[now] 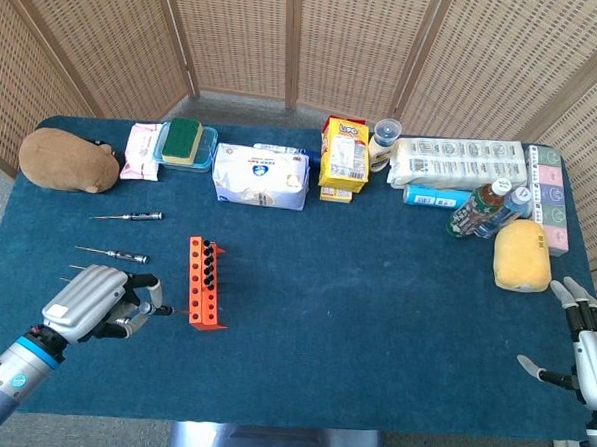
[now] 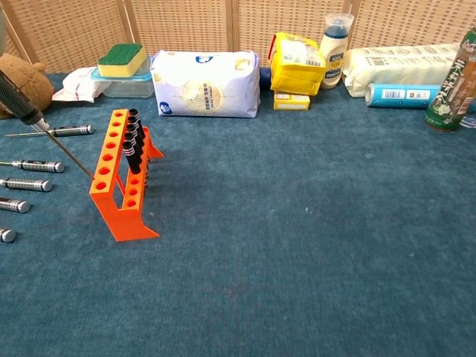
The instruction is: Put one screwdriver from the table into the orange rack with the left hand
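Left robot hand (image 1: 99,305), lower left of head view, grips a black-handled screwdriver (image 2: 30,119) with thin steel shaft. In chest view the shaft slants down, tip at the left row of the orange plastic rack (image 2: 123,176); contact unclear. Black handles fill only the back part of the rack's right row. Right robot hand (image 1: 583,344), lower right edge over the blue-covered bench (image 1: 375,288), holds nothing, fingers spread.

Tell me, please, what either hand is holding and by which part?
The left hand holds a screwdriver by its handle; the right hand holds nothing.
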Robot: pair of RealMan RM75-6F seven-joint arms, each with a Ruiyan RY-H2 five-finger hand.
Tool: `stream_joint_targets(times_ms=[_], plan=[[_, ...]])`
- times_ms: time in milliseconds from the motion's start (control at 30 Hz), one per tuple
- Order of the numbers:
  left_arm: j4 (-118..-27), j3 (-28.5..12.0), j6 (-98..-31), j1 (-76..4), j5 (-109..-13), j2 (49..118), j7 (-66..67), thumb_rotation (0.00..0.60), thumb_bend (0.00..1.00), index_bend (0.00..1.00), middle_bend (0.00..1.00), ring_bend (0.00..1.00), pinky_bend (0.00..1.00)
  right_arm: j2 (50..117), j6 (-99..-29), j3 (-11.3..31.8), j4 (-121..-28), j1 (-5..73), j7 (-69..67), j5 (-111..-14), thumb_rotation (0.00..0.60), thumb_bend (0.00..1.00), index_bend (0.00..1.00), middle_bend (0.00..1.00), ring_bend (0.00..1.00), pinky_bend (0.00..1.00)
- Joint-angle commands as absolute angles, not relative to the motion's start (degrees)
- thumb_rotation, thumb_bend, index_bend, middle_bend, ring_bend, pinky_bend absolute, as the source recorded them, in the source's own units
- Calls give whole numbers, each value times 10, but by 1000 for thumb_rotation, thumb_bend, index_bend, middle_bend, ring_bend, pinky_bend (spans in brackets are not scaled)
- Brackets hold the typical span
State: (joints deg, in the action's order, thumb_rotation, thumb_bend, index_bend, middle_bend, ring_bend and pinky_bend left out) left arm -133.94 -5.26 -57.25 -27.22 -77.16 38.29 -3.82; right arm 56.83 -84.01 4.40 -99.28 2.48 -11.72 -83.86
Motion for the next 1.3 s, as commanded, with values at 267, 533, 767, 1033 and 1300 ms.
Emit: stream_joint_targets(times_ms=[267,533,767,1033,1300], plan=[[-1340,-53,-564,-277,-762,392,-22,600,380,518,1000,1000,995,567,-843,44,-993,24,-122,-839,600,0,57,19,18,0],[-1339,-53,-568,-277,-755,401,-7,600,380,518,1000,1000,995,566,-843,45,-993,23,-123,-839,600,0,57,19,18,0],[-1337,-53,-563,-281,-745,407,2,600,379,518,1000,1000,995,566,-843,44,-993,23,-123,-839,600,0,57,19,19,0],[-1333,-56,-559,-288,-729,417,15,600,380,518,1000,1000,995,566,-842,44,-993,23,-123,-839,600,0,56,19,19,0],[-1334,-61,-548,-310,-688,433,59,600,379,518,1000,1000,995,566,-841,44,-993,24,-122,-838,600,0,56,19,18,0]])
